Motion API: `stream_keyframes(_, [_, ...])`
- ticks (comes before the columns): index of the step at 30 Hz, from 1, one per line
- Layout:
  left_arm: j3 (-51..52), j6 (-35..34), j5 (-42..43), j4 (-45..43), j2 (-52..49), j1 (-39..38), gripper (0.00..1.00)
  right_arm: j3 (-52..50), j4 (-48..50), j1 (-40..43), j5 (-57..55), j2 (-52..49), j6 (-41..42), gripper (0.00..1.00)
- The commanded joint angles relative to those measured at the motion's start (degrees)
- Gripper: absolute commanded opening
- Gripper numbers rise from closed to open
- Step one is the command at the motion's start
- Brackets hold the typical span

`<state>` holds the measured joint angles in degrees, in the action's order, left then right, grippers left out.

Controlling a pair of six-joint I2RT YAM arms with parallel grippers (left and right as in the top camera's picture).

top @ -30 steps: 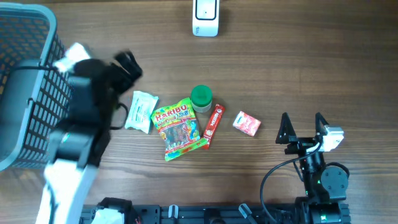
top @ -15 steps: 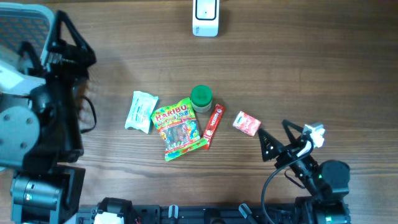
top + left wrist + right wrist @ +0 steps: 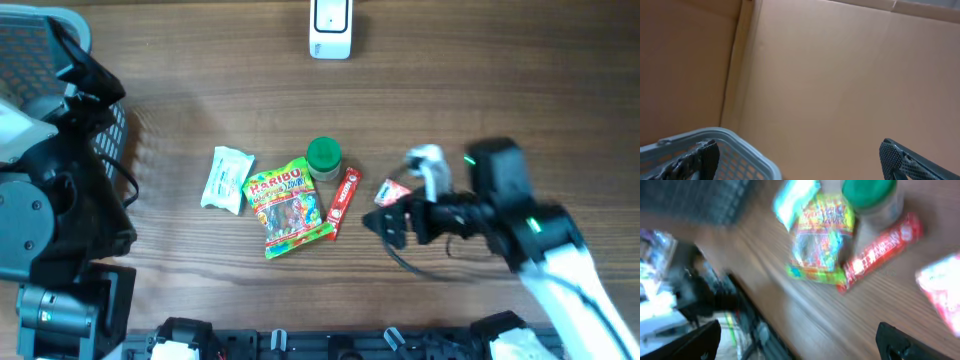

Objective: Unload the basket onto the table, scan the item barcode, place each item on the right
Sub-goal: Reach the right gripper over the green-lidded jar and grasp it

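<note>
While the right wrist view is blurred, overhead is sharp enough to work from. Right pincer (image 3: 392,215) sits well above the table (image 3: 520,90), jaws wide, gripping nothing. It's well above the height of the pink packet (image 3: 392,190), and the arm covers part of it. No finger touches the packet.

Items lie in a loose row mid-table. From my left: white pack (image 3: 227,179), Haribo bag (image 3: 288,207), red stick (image 3: 343,201), pink packet. The jar (image 3: 323,157), green lid up, stands at the far ends of bag and stick, right against both. Bag and stick lie edge to edge; overlap or only contact, I can't tell. White pack is just beside the bag.

Scanner (image 3: 331,28), white, is at the far edge of the table, well apart from the items, roughly in line with the jar.

Left pincer (image 3: 95,65) is up over the basket (image 3: 740,142) at the left edge, jaws wide too. Its wrist camera shows the basket's grey rim, both fingertips and a brown cardboard wall (image 3: 840,75).

Right wrist view has bag, jar, stick and part of the pink packet ahead of the fingers, all smeared. I can't make out a barcode on any item.
</note>
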<state>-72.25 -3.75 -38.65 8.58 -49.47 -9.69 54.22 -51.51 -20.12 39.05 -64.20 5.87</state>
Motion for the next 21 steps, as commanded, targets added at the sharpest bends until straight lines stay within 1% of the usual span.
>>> stream_keyframes(1, [-0.52,2.01,-2.54,0.28,1.2,-0.11,1.0,9.4,-4.5,-8.46,-16.39,-11.47,-4.24,1.0])
stream_keyframes(4, [-0.52,2.01,-2.51,0.83,1.75,-0.11,1.0,12.9,-2.43,-12.44,-21.99,-17.22,-6.27,1.0])
stream_keyframes(7, [-0.52,2.01,-2.51,1.33,2.36,-0.11,1.0,13.07,3.17,-13.4,-23.37,-21.2,-12.74,1.0])
stream_keyframes(13, [-0.52,1.99,-2.51,1.79,3.26,-0.11,1.0,13.57,11.37,-13.18,-22.49,-22.43,-19.69,1.0])
stream_keyframes(16, [-0.52,1.99,-2.51,1.79,3.26,-0.11,1.0,14.67,12.07,-13.18,-23.32,-23.56,-25.62,1.0])
stream_keyframes(19, [-0.52,2.01,-2.36,1.81,3.26,-0.11,1.0,16.52,11.41,-13.18,-26.14,-26.49,-27.58,1.0])
stream_keyframes(21, [-0.52,2.01,-2.36,1.81,3.26,-0.11,1.0,18.93,10.54,-13.16,-26.64,-30.23,-29.2,1.0])
